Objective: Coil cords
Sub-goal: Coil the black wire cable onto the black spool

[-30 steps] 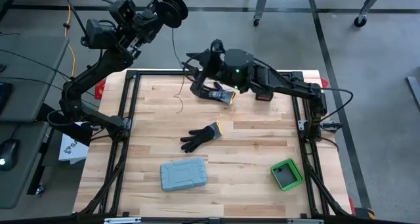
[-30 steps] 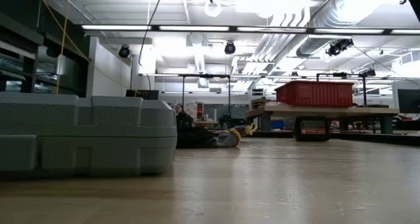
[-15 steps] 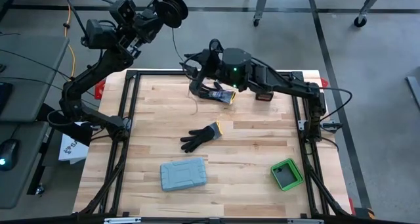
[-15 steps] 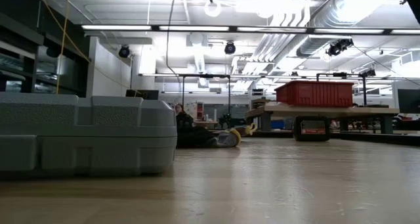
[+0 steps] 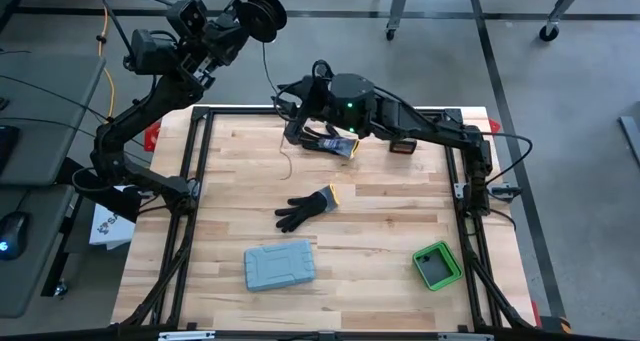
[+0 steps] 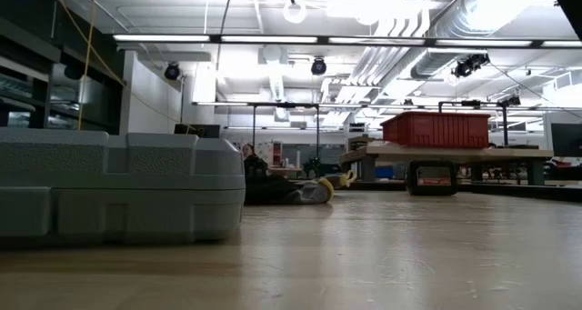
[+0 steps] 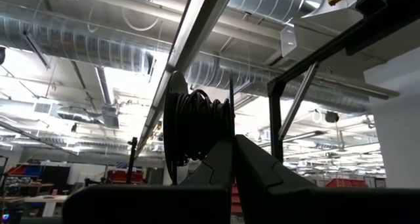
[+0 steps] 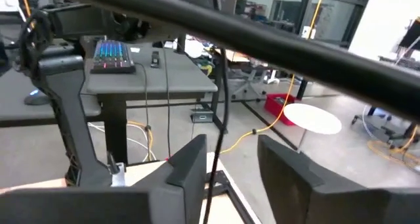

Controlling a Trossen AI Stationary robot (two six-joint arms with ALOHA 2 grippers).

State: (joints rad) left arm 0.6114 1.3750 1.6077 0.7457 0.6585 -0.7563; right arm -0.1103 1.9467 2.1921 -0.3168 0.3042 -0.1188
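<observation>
Since a second ago the right gripper (image 5: 290, 106) has shifted slightly left and toward the far edge of the table (image 5: 380, 216), and the loose end of the cord (image 5: 272, 76) still trails down past the gripper over the wood. In the right wrist view the thin dark wire (image 8: 220, 112) runs between the two fingers (image 8: 190, 168), whose jaws stand a little apart with the strand passing through the gap; whether they pinch it cannot be told.

From there the cord rises to the spool (image 5: 265, 9), held up by the left gripper (image 5: 238, 26) beyond the table's far left corner. In the left wrist view the spool (image 7: 193, 129) carries black windings and sits against the narrowly set fingers (image 7: 252, 168); its jaws appear closed on the reel.

On the table lie a black work glove (image 5: 305, 209), a grey case (image 5: 279, 265) and a green box (image 5: 437, 265), with another glove (image 5: 335, 141) under the right arm.
</observation>
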